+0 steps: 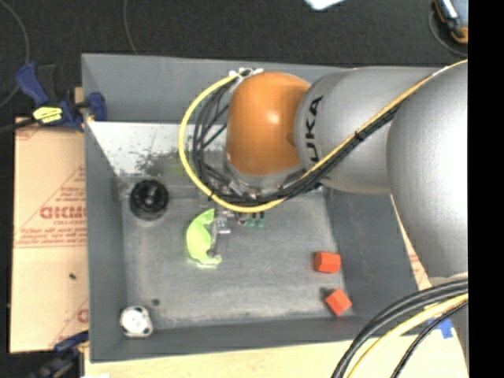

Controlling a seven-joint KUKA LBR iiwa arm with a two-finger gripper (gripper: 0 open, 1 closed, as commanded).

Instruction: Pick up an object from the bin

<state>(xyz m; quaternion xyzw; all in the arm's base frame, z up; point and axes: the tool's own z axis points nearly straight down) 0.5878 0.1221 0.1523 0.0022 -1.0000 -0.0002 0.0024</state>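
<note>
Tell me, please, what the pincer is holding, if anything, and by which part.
Cannot be told: the pincer sits at the right edge of the lime-green curved piece, but no clear hold shows.

even bright light from above. the orange cover [264, 124] above the gripper [218, 239] has a soft sheen; the bin wall [126, 144] up-left glares pale
</note>
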